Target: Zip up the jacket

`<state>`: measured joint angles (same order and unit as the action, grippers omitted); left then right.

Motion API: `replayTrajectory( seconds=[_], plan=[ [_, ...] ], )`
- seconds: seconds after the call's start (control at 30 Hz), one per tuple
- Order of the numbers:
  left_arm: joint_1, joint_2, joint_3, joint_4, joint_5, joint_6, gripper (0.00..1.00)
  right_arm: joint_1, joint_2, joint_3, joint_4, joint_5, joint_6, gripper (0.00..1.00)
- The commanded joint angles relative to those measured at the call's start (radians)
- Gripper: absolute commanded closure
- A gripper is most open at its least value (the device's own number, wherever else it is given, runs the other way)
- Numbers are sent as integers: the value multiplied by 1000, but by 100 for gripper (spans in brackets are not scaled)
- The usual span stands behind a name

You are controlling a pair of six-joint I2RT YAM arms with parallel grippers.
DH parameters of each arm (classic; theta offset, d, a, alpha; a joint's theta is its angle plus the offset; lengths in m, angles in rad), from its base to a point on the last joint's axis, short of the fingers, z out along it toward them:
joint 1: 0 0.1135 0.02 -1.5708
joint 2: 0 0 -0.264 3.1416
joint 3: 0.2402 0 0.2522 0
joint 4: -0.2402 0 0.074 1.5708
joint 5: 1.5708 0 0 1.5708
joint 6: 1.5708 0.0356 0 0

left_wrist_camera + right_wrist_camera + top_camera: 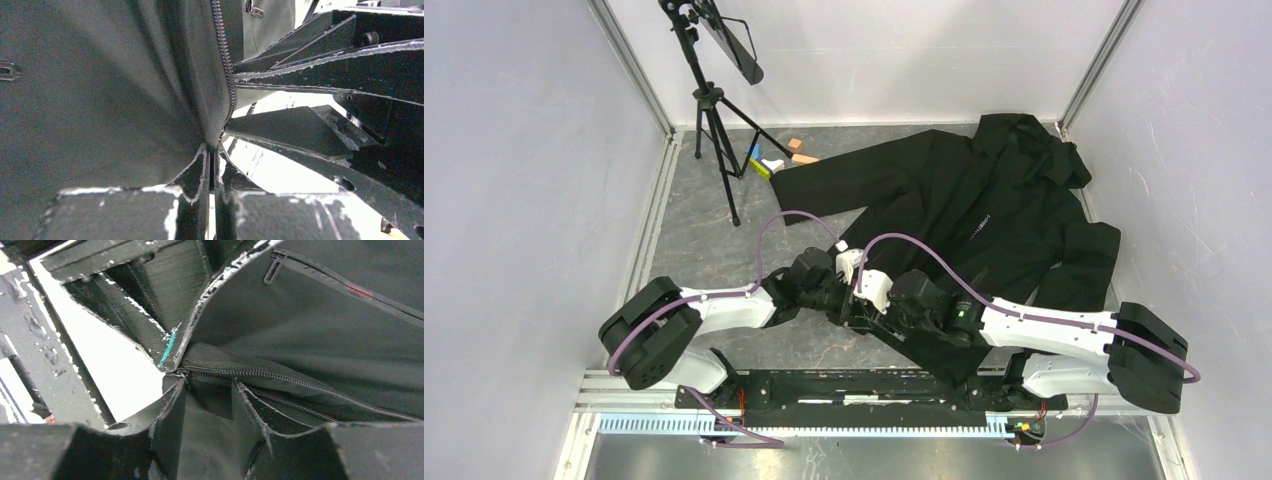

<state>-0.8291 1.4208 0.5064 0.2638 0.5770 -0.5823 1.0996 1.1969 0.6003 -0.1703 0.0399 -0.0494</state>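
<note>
Grey bench [714, 250], white-walled: jacket [984, 200] is spread far right, bottom nearest. Fabric beside zipper [260, 374] is pinched tight in left pincer [212, 165]; right pincer [210, 405] is part-open and closing astride the zipper's bottom end. Risk: teeth jammed should halves be misaligned or fabric be caught.

We're looking into a robotics lab test cell, no question: plain white walls [514, 150] boxed in by aluminium frame posts [631, 65], with a grey marbled counter [694, 250] filling the bottom of it. The left arm [714, 310] and right arm [1054, 325], both white and black, sit bolted to a black rail [854, 385] at the near edge, purple cables [924, 245] looping off them. Back left, a tripod [714, 130] carries a black panel [734, 40], with small coloured blocks [769, 160] beside its feet.
</note>
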Motion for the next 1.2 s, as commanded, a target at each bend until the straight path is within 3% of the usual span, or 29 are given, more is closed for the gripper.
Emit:
replayTrajectory(
  seconds=[0.0, 0.2, 0.63, 0.87, 1.0, 1.17],
  plan=[
    [-5, -18, -15, 14, 22, 8, 98, 11, -4, -11, 37, 67, 8, 59],
    [-5, -20, -16, 14, 21, 6, 98, 22, -6, -12, 38, 77, 9, 69],
    [-5, -17, -16, 18, 26, 4, 98, 47, 4, -57, 99, 4, -13, 61],
    [-5, -16, -16, 22, 26, -1, 98, 54, 13, -51, 111, 58, 2, 74],
    [-5, -16, -12, 12, 18, -1, 98, 55, -15, -20, 52, 171, 16, 99],
    [-7, -24, -4, -24, -21, 2, 98, 55, 10, 114, -178, 298, 41, 100]
  ],
)
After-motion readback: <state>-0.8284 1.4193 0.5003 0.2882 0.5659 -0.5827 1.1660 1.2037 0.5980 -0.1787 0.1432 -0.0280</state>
